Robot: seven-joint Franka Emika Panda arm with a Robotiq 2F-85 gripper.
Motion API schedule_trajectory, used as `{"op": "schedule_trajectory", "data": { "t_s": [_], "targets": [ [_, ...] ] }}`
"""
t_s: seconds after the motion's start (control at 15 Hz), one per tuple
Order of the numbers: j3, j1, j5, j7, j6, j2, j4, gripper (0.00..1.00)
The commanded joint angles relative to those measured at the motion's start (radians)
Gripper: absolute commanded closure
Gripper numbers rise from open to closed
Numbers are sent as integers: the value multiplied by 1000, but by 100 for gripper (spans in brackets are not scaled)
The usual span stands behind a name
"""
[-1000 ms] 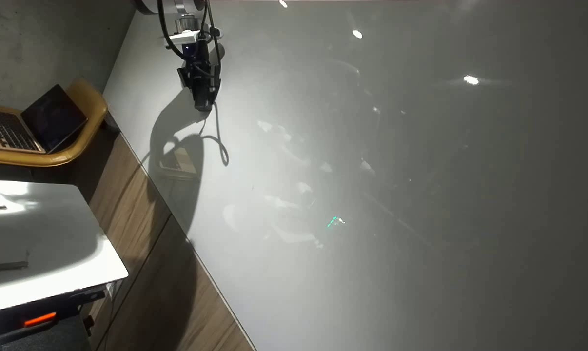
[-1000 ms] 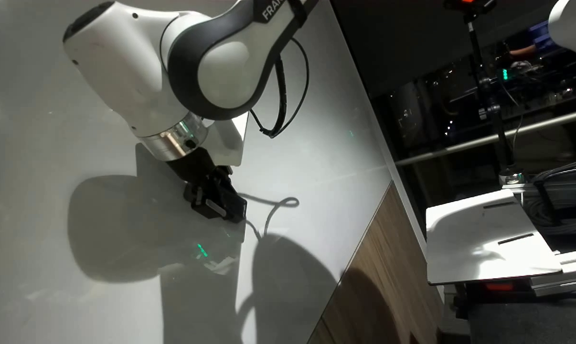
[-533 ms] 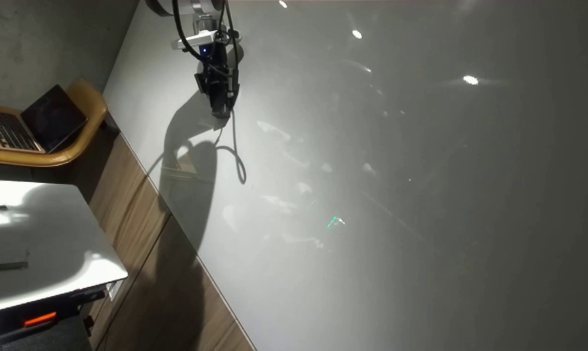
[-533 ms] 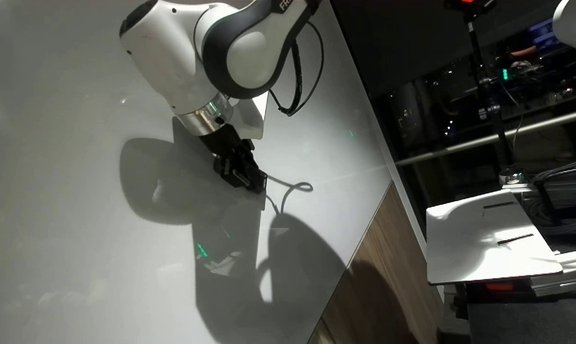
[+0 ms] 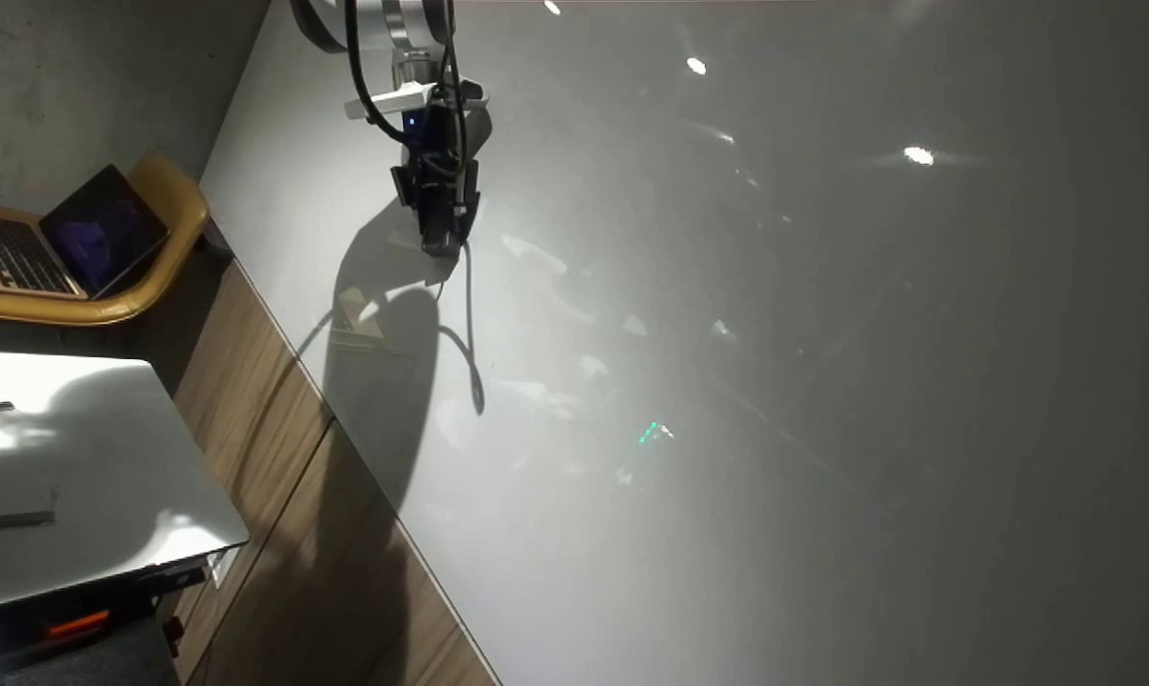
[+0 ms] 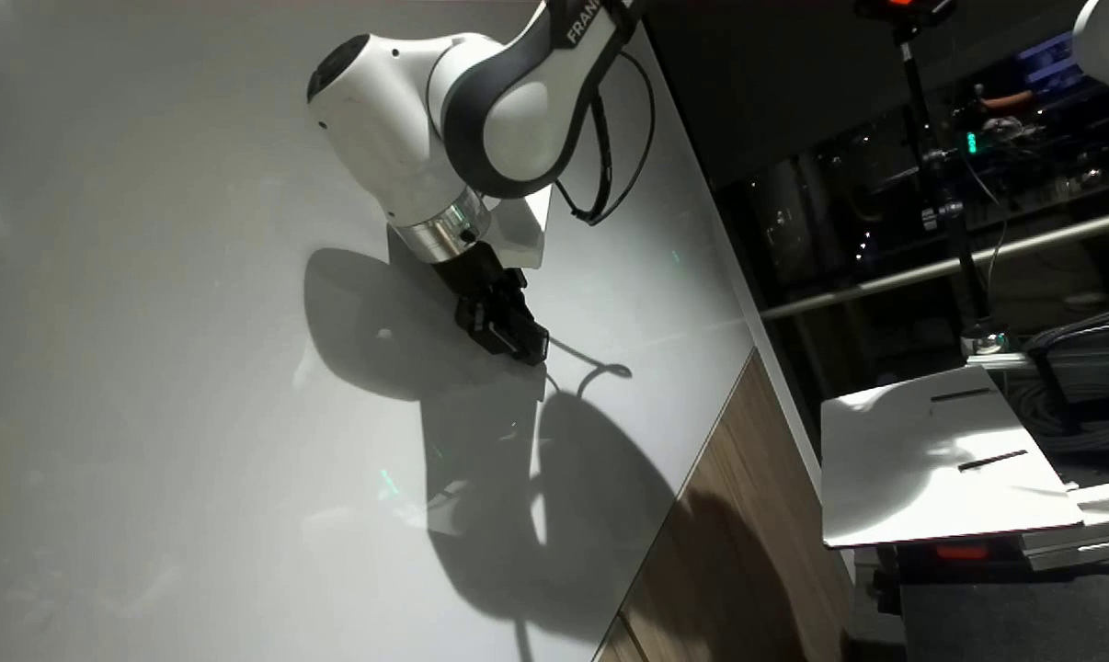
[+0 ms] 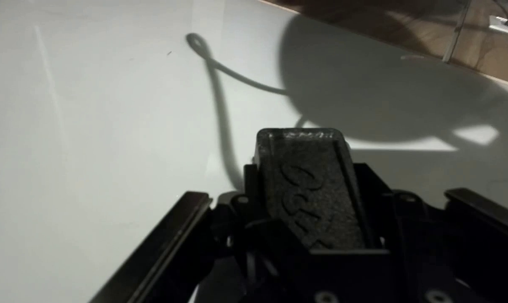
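Wrist view: tool gripping black block, tabletop edge well apart.

Your light is hard and uneven. In the wrist view, the gripper sinks into near-black, while the dark block in its grip catches a thin sheen along its far edge; the marks on its face look soft. Around the gripper, your pale counter is bright but crossed by grey shadows. Right of the gripper, in an exterior view, you get small glare spots where the counter dims to grey. Well away from the gripper, a white panel is partly blown out in both exterior views.
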Motion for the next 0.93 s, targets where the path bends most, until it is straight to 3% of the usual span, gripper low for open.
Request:
{"op": "schedule_trajectory", "data": {
  "t_s": [0.0, 0.47, 0.87],
  "targets": [
    [12, -1, -13, 14, 65, 56, 33, 68],
    [26, 74, -45, 7, 13, 143, 169, 68],
    [0, 66, -59, -11, -6, 171, 181, 68]
  ]
}}
